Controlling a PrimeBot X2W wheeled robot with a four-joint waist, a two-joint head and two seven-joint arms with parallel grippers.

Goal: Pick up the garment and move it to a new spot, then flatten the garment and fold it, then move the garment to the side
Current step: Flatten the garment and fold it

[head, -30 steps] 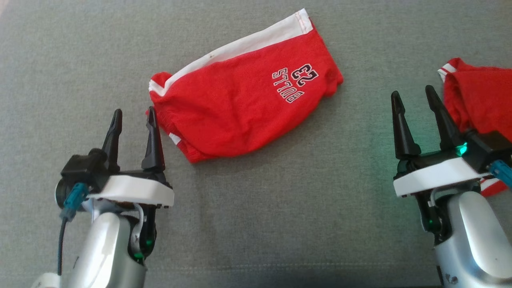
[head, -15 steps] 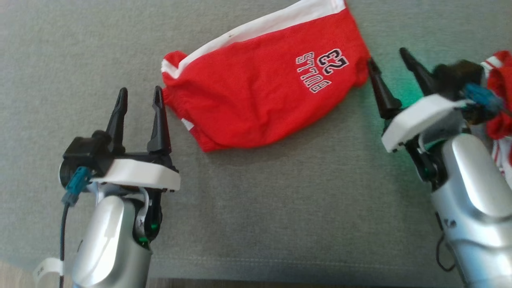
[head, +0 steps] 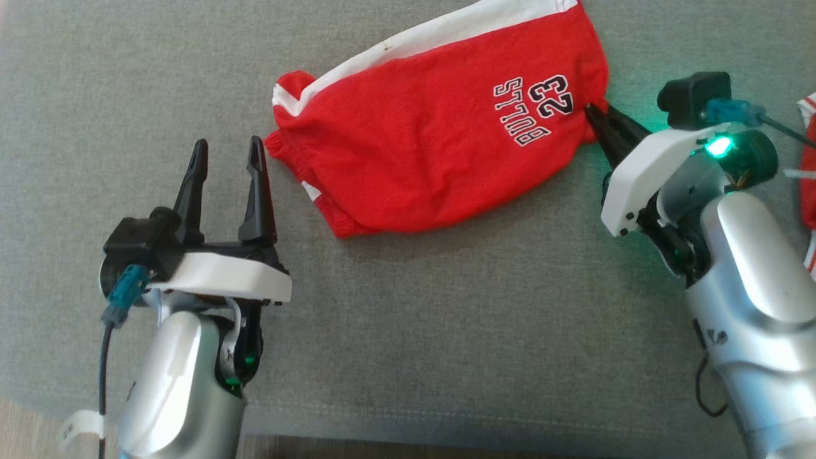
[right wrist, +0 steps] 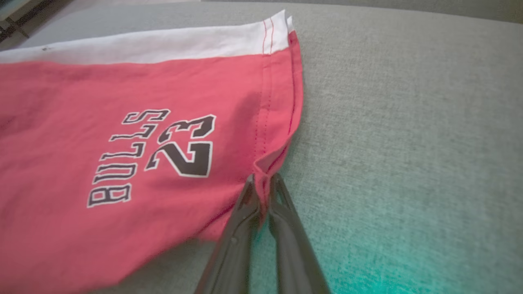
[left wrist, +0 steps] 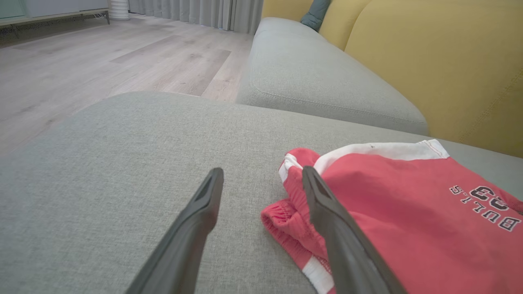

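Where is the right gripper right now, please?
In the head view, the right gripper sits upper right, shut on a hem corner of the red garment, beside its BULLS 23 print.

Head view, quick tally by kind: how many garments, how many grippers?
Garments: 2, the BULLS 23 shorts and a red-and-white piece cut off at the right edge.
Grippers: 2, left gripper open, right gripper shut on the shorts' hem.
Total: 4.
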